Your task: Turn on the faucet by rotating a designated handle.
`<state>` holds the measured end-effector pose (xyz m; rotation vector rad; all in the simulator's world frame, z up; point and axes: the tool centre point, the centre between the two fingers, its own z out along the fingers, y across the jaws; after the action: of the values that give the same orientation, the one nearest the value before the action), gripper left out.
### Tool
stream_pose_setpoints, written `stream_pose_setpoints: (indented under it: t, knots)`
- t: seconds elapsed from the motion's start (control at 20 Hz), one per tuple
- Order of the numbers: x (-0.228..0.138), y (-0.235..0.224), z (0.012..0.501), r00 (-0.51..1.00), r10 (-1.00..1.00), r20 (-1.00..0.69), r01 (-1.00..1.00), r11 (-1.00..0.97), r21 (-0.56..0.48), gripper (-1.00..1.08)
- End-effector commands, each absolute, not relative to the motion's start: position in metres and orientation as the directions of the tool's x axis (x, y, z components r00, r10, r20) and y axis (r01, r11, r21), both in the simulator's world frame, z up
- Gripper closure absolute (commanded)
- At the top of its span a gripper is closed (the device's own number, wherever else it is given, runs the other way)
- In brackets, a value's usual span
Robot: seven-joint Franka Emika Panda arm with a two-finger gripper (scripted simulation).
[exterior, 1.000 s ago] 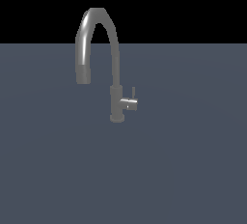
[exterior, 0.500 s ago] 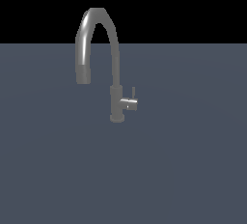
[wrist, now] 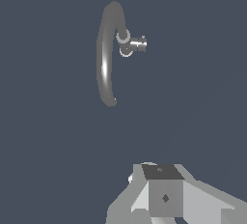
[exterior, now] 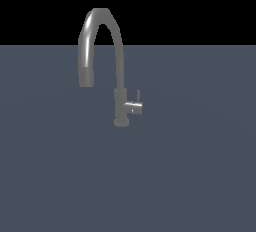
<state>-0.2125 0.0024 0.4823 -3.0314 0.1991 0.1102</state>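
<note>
1. The tall grey brushed-metal gooseneck faucet stands upright on the flat slate-grey surface.
2. Its small grey metal stub handle juts from the base toward 3 o'clock, thin pin upright.
3. The grey gripper is well apart from the faucet; whether its jaws are parted or closed cannot be told.

1. The desk is a plain, flat, dark blue-grey surface that fills the lower part of the exterior view.
2. Only the tap stands on it, upright on its thicker round base.
3. In the wrist view the desk fills the whole background, and the tap stands well apart from the claw, with bare desk between them.
</note>
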Motion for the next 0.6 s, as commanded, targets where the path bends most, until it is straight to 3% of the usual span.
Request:
stream_pose_setpoints:
  t: [0.0,0.55]
  knots:
    - [-0.199,0.001,0.478,0.980,-0.161,-0.114,-0.176,-0.976,-0.129,1.08]
    - [-0.135,-0.010,0.447,0.903,-0.306,-0.303,-0.388,-0.881,-0.269,1.08]
